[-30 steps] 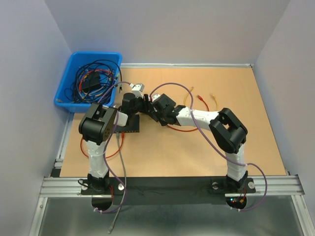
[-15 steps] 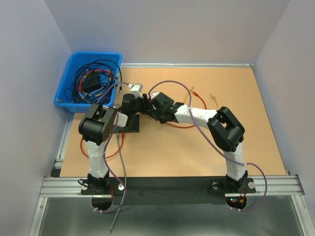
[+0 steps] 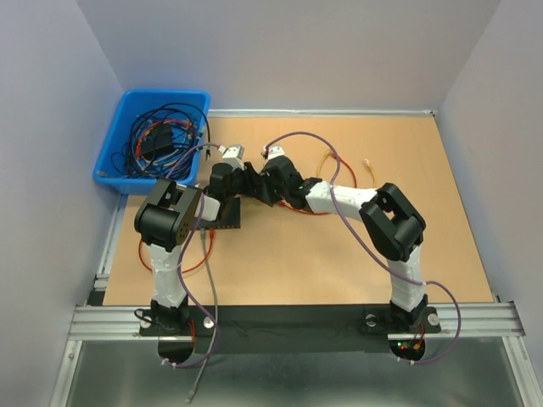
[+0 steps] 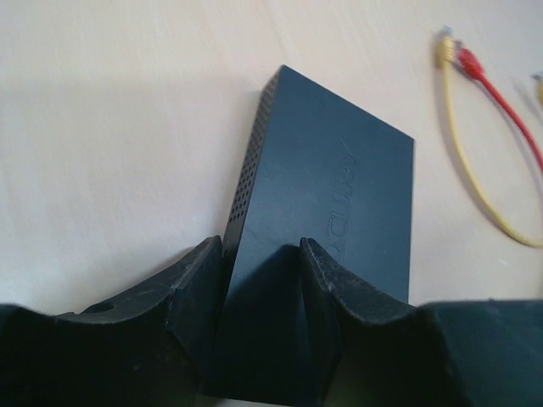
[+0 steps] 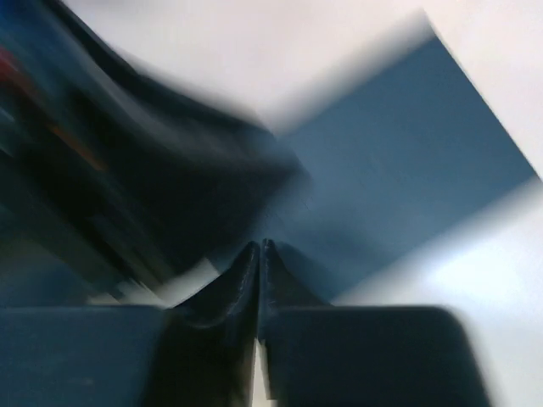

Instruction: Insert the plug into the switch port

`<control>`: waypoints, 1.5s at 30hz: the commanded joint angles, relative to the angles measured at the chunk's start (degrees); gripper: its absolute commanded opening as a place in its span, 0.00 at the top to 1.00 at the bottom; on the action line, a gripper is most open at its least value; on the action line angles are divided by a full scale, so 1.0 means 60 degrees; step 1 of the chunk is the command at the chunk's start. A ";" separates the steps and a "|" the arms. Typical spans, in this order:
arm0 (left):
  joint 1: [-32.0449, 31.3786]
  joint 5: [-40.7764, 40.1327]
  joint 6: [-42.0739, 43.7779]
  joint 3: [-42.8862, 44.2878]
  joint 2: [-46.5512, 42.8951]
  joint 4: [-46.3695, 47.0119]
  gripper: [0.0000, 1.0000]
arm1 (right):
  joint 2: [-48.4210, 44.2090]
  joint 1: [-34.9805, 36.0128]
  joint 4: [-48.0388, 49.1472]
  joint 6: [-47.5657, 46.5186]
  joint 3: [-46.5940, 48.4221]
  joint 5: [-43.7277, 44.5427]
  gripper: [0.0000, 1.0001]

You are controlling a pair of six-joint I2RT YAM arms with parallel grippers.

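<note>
Left claw [image 4: 261,275] grasping black switch [image 4: 331,186], left-centre of bench [image 3: 339,263] in top view. Right claw [image 5: 259,254] clenched tight, blurred, cannot tell if holding anything. Yellow plug [image 4: 442,49] and red plug [image 4: 465,59] lie upper right, left wrist view.

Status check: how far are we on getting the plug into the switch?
Done: the left gripper clamps the switch. In hand: the right gripper, fingers together, is at the switch; its blurred view shows nothing held. Left: the yellow cable and red cable lie on the table, far ends free, the red one's near end at the switch.
</note>
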 commanded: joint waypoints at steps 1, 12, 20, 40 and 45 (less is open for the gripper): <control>-0.1016 0.2178 -0.0592 -0.0421 -0.0246 -0.0990 0.49 | -0.0474 0.0071 0.5507 0.1250 -0.0478 -0.0694 1.00; -0.1016 0.2281 -0.0577 -0.0290 -0.0070 -0.1005 0.49 | -0.0752 0.0071 0.4895 0.0711 0.0075 -0.0709 1.00; -0.0987 0.2340 -0.0533 -0.0187 -0.0011 -0.1063 0.49 | -0.1981 -0.0367 0.3326 -0.0610 -0.0828 0.0946 0.90; -0.0708 0.2457 -0.0738 -0.0392 -0.0041 -0.0668 0.49 | 0.0301 -0.4001 -0.1317 0.1162 0.2361 -0.0986 0.61; -0.0679 0.2559 -0.0782 -0.0406 0.0003 -0.0609 0.49 | 0.0507 -0.4001 -0.1523 0.1266 0.2449 -0.0841 0.60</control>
